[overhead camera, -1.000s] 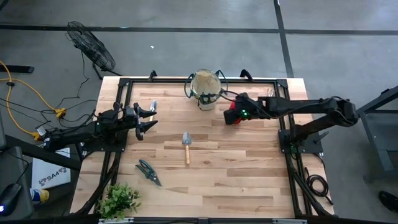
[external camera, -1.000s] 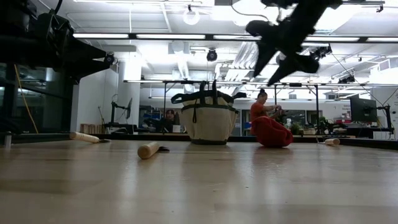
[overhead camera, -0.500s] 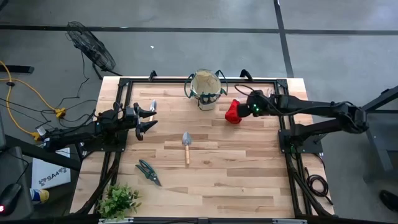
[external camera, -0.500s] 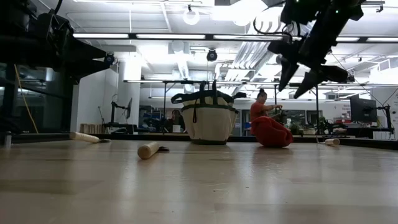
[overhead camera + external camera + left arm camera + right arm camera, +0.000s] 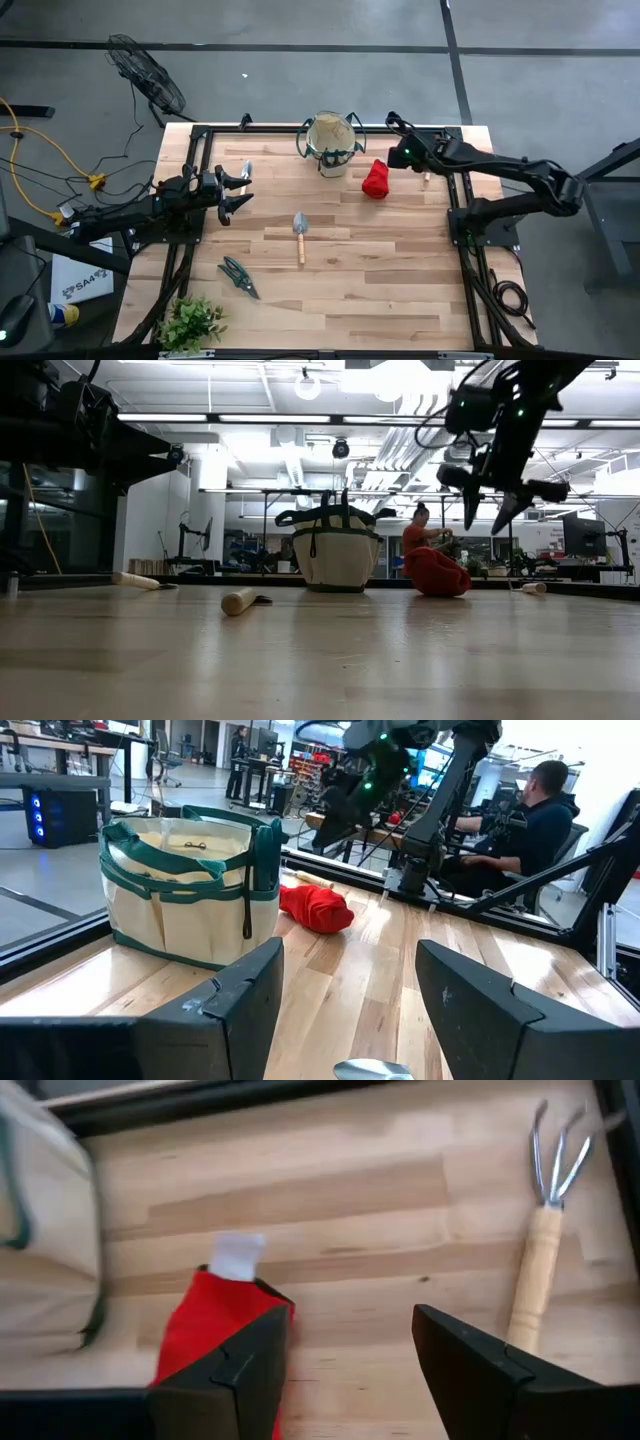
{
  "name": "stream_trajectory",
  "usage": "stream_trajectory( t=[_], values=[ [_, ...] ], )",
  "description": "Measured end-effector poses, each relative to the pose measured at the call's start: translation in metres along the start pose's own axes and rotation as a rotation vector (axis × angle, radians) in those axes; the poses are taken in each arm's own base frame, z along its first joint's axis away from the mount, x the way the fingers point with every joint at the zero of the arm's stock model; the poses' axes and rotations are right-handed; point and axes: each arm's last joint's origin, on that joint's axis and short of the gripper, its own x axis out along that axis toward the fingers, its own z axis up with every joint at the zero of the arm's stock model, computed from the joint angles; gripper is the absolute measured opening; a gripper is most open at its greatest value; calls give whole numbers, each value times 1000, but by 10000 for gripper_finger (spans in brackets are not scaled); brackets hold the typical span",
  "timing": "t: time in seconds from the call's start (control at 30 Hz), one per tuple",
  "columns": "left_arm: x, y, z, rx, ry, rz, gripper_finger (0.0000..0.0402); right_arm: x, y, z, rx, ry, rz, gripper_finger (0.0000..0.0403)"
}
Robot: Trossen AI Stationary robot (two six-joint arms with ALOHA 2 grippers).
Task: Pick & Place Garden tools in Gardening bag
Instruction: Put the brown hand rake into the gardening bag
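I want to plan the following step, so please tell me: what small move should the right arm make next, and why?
Probably move the right pincer over the hand fork and lower to it. The pincer hangs open above the table with nothing in it, near the bundle, which lies on the wood beside the gardening bag. The hand fork lies close too, and the pincer is moving toward it, away from the bundle.

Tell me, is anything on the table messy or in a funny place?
Nothing is spilled or broken. The gardening bag stands upright, but the tools are not yet in it: the red cloth bundle lies crumpled beside it, the trowel and pruning shears lie loose mid-table, and the hand fork rests by the frame.
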Motion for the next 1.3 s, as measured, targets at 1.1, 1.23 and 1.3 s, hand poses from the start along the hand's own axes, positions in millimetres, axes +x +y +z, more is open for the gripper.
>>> stream_trajectory(
  t=[1.1,1.23,1.3],
  values=[
    [0,0,0,0,0,0,223,67,1,70,126,262,-440,203],
    [0,0,0,0,0,0,223,75,-1,73,86,325,-511,192],
    [0,0,0,0,0,0,223,79,-2,75,82,345,-532,183]
  ],
)
